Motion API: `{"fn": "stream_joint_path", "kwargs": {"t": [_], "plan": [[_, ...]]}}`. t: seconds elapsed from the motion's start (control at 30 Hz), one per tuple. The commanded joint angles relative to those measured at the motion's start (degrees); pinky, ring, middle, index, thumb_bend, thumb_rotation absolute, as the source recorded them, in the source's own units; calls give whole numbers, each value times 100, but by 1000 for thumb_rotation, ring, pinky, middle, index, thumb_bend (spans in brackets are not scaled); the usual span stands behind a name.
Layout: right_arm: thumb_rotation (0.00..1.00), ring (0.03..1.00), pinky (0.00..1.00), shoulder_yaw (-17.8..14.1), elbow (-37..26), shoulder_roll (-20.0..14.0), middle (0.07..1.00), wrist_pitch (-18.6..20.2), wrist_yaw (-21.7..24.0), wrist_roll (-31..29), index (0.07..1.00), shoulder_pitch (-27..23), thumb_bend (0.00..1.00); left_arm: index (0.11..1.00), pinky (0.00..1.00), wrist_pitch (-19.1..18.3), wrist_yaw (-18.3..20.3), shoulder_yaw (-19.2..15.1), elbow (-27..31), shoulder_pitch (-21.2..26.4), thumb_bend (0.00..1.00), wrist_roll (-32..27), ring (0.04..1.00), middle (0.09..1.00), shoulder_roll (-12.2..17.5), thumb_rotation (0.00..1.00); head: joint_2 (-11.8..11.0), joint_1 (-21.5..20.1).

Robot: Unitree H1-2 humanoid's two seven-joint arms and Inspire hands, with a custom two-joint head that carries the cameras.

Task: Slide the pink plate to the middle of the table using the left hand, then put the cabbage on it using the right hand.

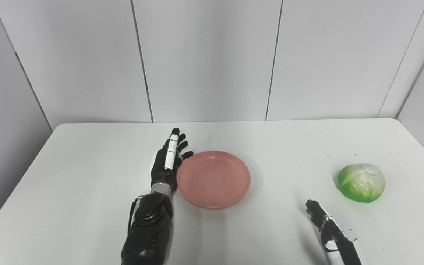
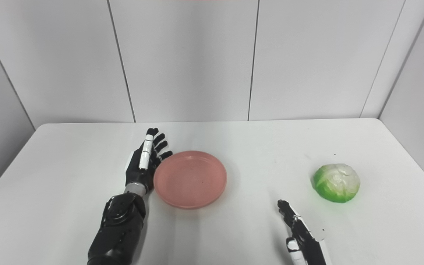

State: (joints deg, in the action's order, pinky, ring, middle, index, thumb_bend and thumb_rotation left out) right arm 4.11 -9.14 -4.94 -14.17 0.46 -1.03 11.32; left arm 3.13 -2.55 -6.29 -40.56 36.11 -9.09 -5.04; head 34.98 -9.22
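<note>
A: Well, the white table (image 1: 87, 191) carries the pink plate (image 1: 214, 179) near its middle, cabbage (image 1: 361, 182) well right.

B: Left hand (image 1: 168, 158) spread flat, touching the plate's left rim; right hand (image 1: 324, 221) empty, fingers straight.

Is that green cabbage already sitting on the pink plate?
No, the cabbage lies on the bare table far to the right of the empty pink plate, with open table between them.
</note>
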Motion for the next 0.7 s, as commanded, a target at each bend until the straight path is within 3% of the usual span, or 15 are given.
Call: {"fn": "stream_joint_path", "kwargs": {"t": [0.0, 0.17, 0.3, 0.37, 0.5, 0.67], "plan": [[1000, 903, 951, 73, -121, 302, 899, 164, -30, 45, 861, -43, 933, 891, 721, -233, -64, 83, 0, -96, 721, 105, 887, 903, -58, 871, 6, -33], [1000, 900, 946, 125, -107, 307, 899, 166, -141, 221, 863, -78, 939, 898, 731, -260, -84, 55, -28, -87, 710, 73, 896, 910, -97, 870, 9, -137], [995, 910, 924, 114, -89, 251, 900, -37, -331, 749, 887, -126, 879, 893, 740, -220, -14, -9, -150, -71, 728, -4, 905, 915, -56, 842, -23, -219], [943, 914, 918, 73, -265, 217, 899, 45, -401, 984, 900, -140, 845, 886, 733, -165, 33, -29, -220, -60, 724, -3, 898, 914, -9, 834, -49, -290], [893, 897, 840, -67, -867, 178, 902, 582, -467, 1395, 912, -191, 873, 886, 755, -61, 134, -95, -389, -15, 714, -37, 900, 920, 57, 829, -92, -443], [820, 878, 705, -449, -2274, -331, 941, 2127, 8, 1868, 936, -629, 895, 884, 735, 43, 256, -170, -577, 14, 733, -112, 900, 911, 130, 809, -158, -686]]}}
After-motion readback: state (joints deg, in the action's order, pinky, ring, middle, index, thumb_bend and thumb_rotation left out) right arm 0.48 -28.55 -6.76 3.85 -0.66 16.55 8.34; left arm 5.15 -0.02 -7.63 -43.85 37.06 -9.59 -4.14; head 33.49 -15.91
